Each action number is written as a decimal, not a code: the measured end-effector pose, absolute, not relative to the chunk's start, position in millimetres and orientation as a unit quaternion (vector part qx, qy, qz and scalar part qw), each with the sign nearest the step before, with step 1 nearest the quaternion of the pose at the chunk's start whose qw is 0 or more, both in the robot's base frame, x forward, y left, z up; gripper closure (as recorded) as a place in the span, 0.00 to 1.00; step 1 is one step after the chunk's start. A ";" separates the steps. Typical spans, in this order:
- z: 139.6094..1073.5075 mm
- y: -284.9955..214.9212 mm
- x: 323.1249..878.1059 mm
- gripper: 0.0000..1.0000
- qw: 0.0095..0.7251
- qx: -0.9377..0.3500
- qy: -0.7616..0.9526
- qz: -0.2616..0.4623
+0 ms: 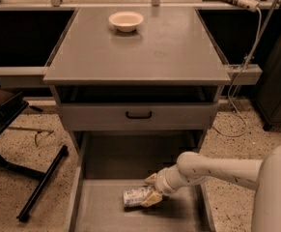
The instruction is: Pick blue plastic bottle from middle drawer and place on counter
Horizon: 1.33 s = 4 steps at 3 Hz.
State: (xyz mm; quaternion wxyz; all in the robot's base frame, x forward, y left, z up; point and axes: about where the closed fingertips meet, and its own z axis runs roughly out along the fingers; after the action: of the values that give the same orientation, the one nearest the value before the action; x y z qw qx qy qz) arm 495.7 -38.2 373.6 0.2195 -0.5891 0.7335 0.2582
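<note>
The blue plastic bottle lies on its side on the floor of the open middle drawer, near the middle. My gripper reaches into the drawer from the right. Its yellowish fingers straddle the bottle's right end and are closing on it. The bottle still rests on the drawer floor. The counter is the flat grey top above, far from the gripper.
A cream bowl stands at the back of the counter. A closed grey drawer front with a black handle sits above the open drawer. A black stand is on the floor at left. A cable hangs at right.
</note>
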 end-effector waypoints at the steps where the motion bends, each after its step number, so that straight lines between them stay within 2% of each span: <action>1: 381.6 -37.3 492.4 0.63 0.224 -0.583 0.738 0.255; 2: 424.9 -29.0 484.2 0.87 0.238 -0.577 0.735 0.265; 3: 493.0 -7.2 478.3 1.00 0.251 -0.592 0.717 0.269; 4: 582.5 29.2 480.1 1.00 0.268 -0.620 0.687 0.267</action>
State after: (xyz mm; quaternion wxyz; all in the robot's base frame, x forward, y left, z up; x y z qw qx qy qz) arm 480.1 29.2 582.5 0.2680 -0.6202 0.6874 0.2666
